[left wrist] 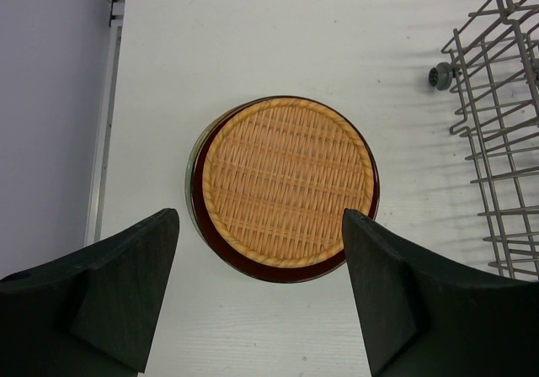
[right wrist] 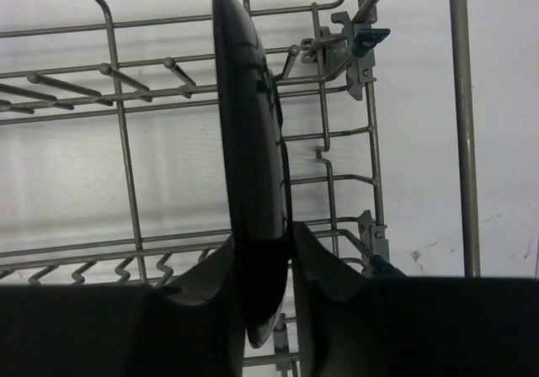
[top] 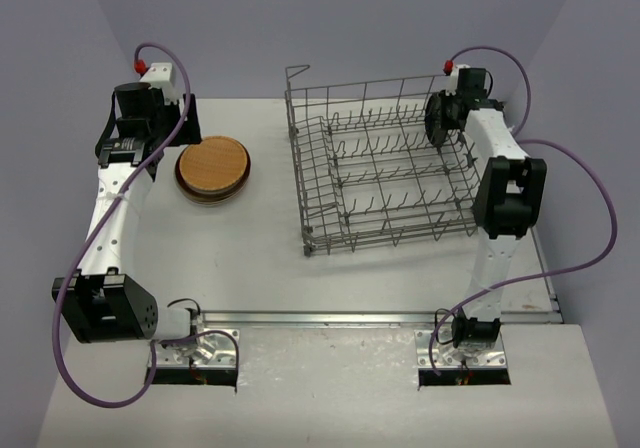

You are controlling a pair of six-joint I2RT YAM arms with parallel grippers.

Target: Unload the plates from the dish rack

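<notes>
A stack of plates [top: 212, 169] lies on the table left of the dish rack [top: 340, 233]; its top plate is orange-tan with a woven pattern [left wrist: 288, 181], over a dark brown rim. My left gripper [left wrist: 259, 301] is open above the far side of the stack and holds nothing. My right gripper [right wrist: 263, 259] is shut on a dark plate [right wrist: 249, 150] that stands on edge above the rack's far right corner [top: 438, 118]. The grey wire rack shows no other plates.
The rack's corner wheel [left wrist: 440, 76] and wires [left wrist: 505, 133] lie to the right in the left wrist view. The table's left edge rail [left wrist: 105, 133] runs beside the stack. Purple cables loop off both arms.
</notes>
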